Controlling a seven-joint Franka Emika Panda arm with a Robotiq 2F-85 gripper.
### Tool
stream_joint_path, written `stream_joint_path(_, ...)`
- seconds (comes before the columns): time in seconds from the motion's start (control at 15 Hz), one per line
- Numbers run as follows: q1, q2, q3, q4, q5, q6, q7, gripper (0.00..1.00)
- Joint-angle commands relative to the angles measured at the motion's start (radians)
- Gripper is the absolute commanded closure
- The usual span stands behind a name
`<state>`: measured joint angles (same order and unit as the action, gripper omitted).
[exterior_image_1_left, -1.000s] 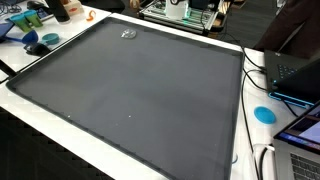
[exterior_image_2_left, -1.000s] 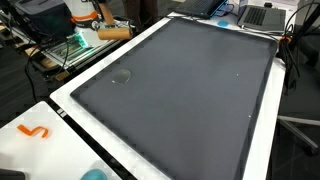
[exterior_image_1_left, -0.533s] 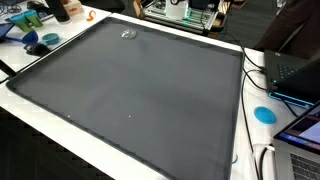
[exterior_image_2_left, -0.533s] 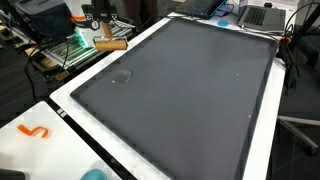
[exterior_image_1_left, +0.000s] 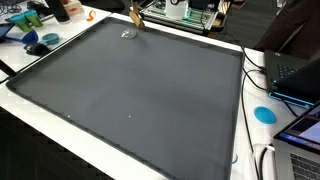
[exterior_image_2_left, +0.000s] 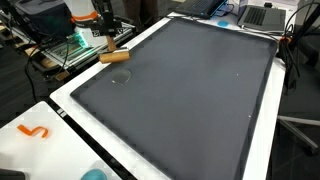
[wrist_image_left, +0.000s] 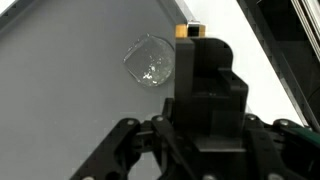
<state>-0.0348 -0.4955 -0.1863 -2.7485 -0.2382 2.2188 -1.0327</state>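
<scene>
Grey mat (exterior_image_2_left: 190, 90) covers the white desk (exterior_image_2_left: 60, 120). My fingers (wrist_image_left: 205, 70) pinch a wooden rod (exterior_image_2_left: 115, 57) above the mat's edge; a clear crumpled piece (wrist_image_left: 150, 62) lies on the mat nearby. I judge this mid-carry; lowering calls for a slow, level descent.

No writing, label, brand or number can be read in any of these views.

The small clear crumpled plastic piece (exterior_image_2_left: 121, 76) lies on the large dark rectangular mat (exterior_image_2_left: 190, 95) covering the bench (exterior_image_2_left: 60, 101), just beside the short wooden cylinder (exterior_image_2_left: 115, 57) in the hand (exterior_image_2_left: 109, 50).
</scene>
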Motion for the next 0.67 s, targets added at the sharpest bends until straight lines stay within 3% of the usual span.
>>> stream_joint_path(0.0, -0.007, 0.057, -0.024, 0.001, -0.022, 0.062, -0.074, 0.75)
stream_joint_path(0.6, -0.035, 0.173, -0.041, 0.010, -0.008, 0.169, -0.174, 0.75)
